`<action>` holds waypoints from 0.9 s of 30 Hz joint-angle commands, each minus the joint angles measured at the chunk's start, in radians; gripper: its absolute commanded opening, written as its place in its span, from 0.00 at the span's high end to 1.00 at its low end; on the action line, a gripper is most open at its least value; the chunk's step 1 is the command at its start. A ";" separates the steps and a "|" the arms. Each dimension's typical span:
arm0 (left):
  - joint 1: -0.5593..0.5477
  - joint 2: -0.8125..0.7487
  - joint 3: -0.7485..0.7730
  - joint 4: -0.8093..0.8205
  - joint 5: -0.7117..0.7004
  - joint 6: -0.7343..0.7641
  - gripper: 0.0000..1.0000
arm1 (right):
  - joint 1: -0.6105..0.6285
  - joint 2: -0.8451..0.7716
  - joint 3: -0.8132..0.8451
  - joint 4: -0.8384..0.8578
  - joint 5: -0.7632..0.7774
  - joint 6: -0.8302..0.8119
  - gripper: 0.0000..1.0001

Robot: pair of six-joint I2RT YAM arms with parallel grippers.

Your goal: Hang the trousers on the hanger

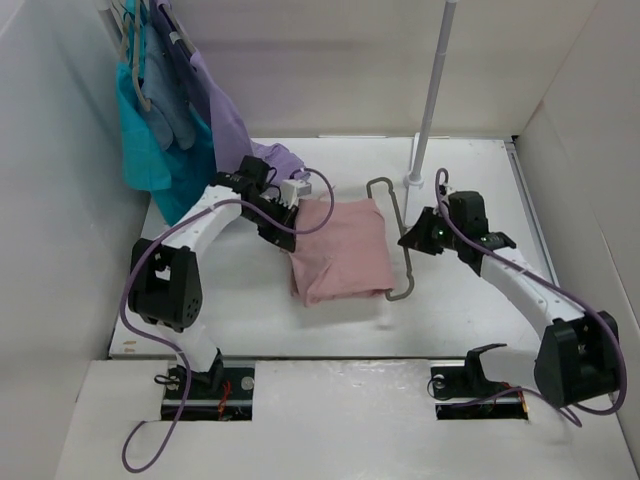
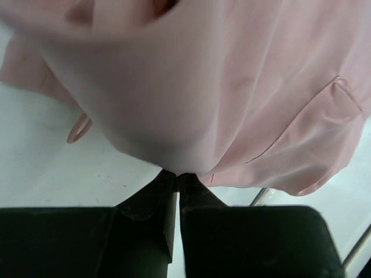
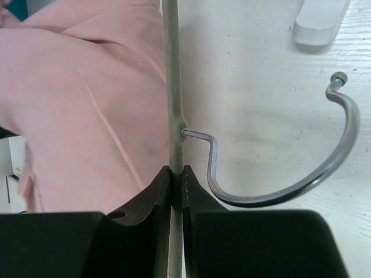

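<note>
The dusty-pink trousers lie folded and wrinkled in the middle of the table. My left gripper is at their left edge. In the left wrist view its jaws are shut on a fold of the trousers, and a drawstring loop hangs at the left. The thin grey hanger lies along the trousers' right edge, hook pointing away. My right gripper is shut on the hanger's straight bar, just below where the hook joins. Pink trousers lie beside that bar.
A rack at the far left carries hangers draped with teal, blue-grey and lavender clothes. A white pole stands on a base just beyond the hanger's hook. White walls enclose the table on three sides.
</note>
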 commanded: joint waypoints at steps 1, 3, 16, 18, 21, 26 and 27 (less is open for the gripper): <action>0.034 -0.067 -0.083 0.030 -0.210 0.075 1.00 | -0.029 -0.045 0.061 -0.145 0.179 -0.118 1.00; 0.020 -0.057 -0.138 0.080 -0.260 0.075 1.00 | -0.029 -0.060 0.088 -0.145 0.128 -0.133 1.00; -0.073 -0.050 -0.237 0.248 -0.389 0.067 0.41 | 0.076 -0.157 0.297 -0.288 0.017 -0.320 1.00; -0.073 -0.119 -0.218 0.233 -0.389 0.128 0.40 | 0.090 -0.157 0.320 -0.306 0.026 -0.320 1.00; -0.073 -0.286 -0.164 0.217 -0.389 0.200 0.40 | 0.129 -0.166 0.343 -0.318 0.017 -0.330 1.00; -0.261 -0.418 0.021 0.323 -0.466 0.251 0.33 | 0.179 -0.166 0.387 -0.348 -0.006 -0.376 1.00; -0.339 -0.418 0.041 0.350 -0.495 0.274 0.29 | 0.194 -0.155 0.397 -0.358 -0.030 -0.376 1.00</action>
